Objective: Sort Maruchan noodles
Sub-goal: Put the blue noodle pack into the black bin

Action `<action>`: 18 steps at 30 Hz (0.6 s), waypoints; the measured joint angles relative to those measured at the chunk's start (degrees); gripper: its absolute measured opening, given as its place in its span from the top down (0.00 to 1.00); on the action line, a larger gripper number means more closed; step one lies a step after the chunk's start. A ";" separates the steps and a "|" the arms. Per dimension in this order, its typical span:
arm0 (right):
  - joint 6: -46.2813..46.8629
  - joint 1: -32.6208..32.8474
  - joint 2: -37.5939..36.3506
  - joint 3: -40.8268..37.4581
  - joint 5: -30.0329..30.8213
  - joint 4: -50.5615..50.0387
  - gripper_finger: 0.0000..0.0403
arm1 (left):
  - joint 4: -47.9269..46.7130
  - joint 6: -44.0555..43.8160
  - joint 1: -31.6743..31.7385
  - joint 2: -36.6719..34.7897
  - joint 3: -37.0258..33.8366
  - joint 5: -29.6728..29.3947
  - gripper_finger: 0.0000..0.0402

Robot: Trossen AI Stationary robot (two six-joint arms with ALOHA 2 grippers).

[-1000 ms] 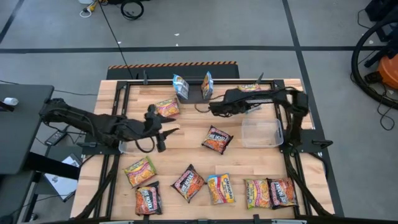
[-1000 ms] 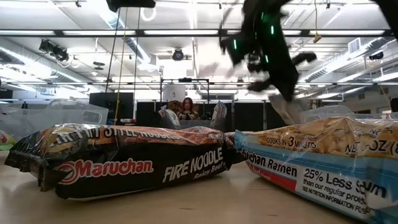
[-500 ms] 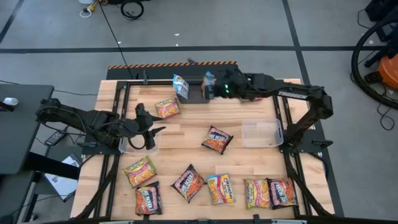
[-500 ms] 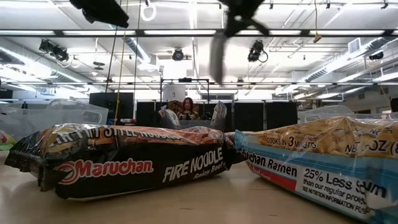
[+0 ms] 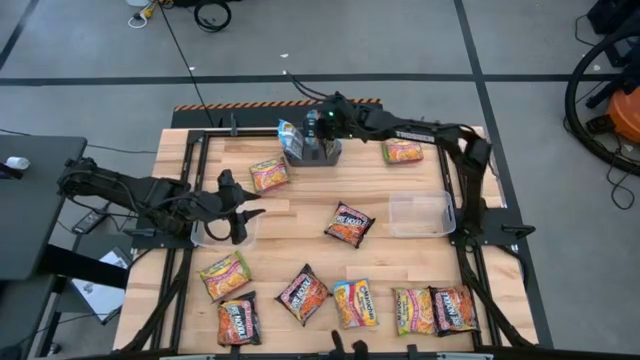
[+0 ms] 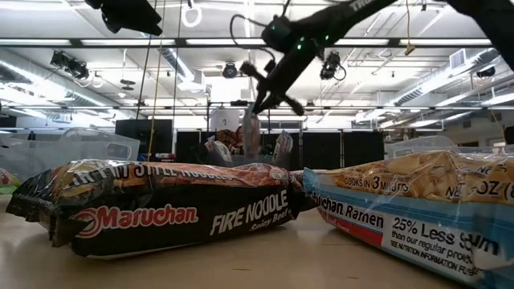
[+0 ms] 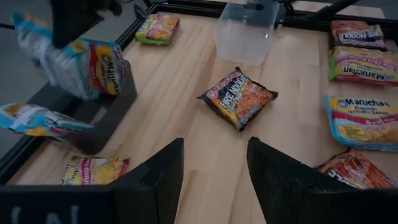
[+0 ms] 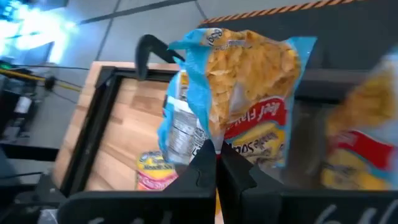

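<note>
**Blue Packet Pinched Over the Dark Bin**

At twelve o'clock on the table, my right pincer (image 5: 318, 127) hangs above the dark grey bin (image 5: 325, 154), its fingers closed tight on the lower edge of a blue-labelled packet (image 8: 239, 93). In the right wrist view the packet stands upright from my fingertips, light blue at the borders, golden noodles showing through the front, a red band of lettering low on it. From table height it dangles below the gripper as a thin pale sliver (image 6: 250, 135).

My left pincer (image 5: 243, 206) waits at nine o'clock, above a clear tub (image 5: 222, 234), fingers (image 7: 160, 180) partly open and holding nothing.

Another blue packet (image 5: 290, 137) leans at the bin's eleven o'clock corner. An orange packet (image 5: 268, 174) lies flat just toward nine o'clock from the bin, and another (image 5: 402, 152) at one o'clock. A dark Fire Noodle packet (image 5: 348, 224) lies tilted at the table's centre, with a second clear tub (image 5: 420, 213) at three o'clock from it. Along the six o'clock edge lies a row of packets: a green-edged one (image 5: 224, 274), dark ones (image 5: 239, 319) (image 5: 302, 294) (image 5: 454, 309), a blue one (image 5: 355, 302) and another green one (image 5: 411, 310).
</note>
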 joint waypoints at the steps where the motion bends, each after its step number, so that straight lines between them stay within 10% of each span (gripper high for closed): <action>1: 0.01 -0.20 0.72 0.00 -0.43 0.52 0.99 | 0.03 0.00 0.02 0.00 0.00 -0.01 0.55; 18: 0.51 0.26 7.62 0.04 -7.15 6.77 0.98 | 0.61 0.17 0.09 0.09 0.00 -0.11 0.55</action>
